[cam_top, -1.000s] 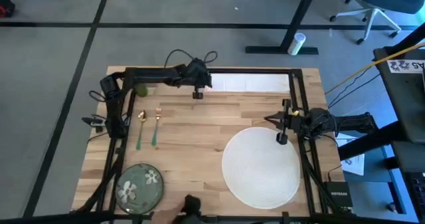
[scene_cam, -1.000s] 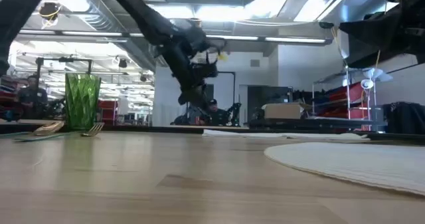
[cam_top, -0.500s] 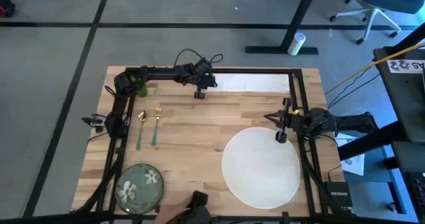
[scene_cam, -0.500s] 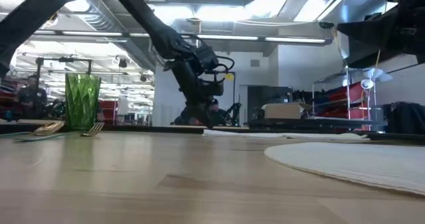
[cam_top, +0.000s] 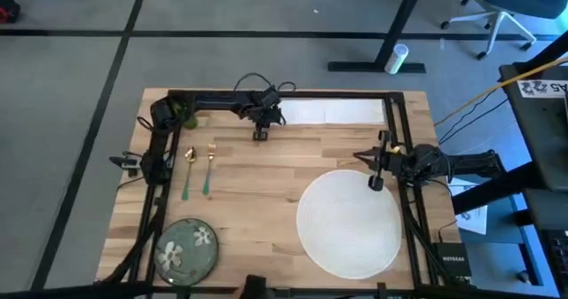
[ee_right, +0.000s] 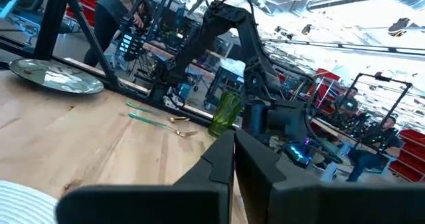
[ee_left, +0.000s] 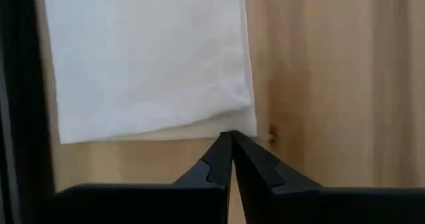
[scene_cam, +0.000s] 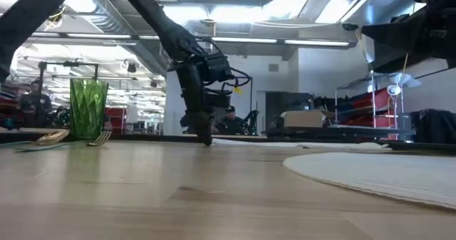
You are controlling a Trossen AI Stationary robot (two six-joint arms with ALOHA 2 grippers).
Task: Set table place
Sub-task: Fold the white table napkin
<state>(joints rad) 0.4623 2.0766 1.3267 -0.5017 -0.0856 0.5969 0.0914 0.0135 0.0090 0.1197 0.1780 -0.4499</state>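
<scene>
Pale wood planks, black-framed: the worktop [cam_top: 266, 170]. On its right half, a large round white woven placemat [cam_top: 348, 222], bare. At the front left corner, a green floral plate [cam_top: 187, 248], well apart from the placemat. Along the far edge, a white napkin [cam_top: 333, 111] lying flat. In the far left corner, a green cup [scene_cam: 88, 109], upright, half hidden under the left arm in the high view. Between cup and plate, a green fork [cam_top: 209, 169] and a gold-coloured utensil [cam_top: 188, 169] side by side, lying parallel. Left gripper [ee_left: 230, 139] pointing down at the napkin's left edge, fingers pressed together, tips right at the cloth's corner — nothing visibly caught between them. Right gripper [cam_top: 376, 173] closed and empty, above the placemat's far right rim.
</scene>
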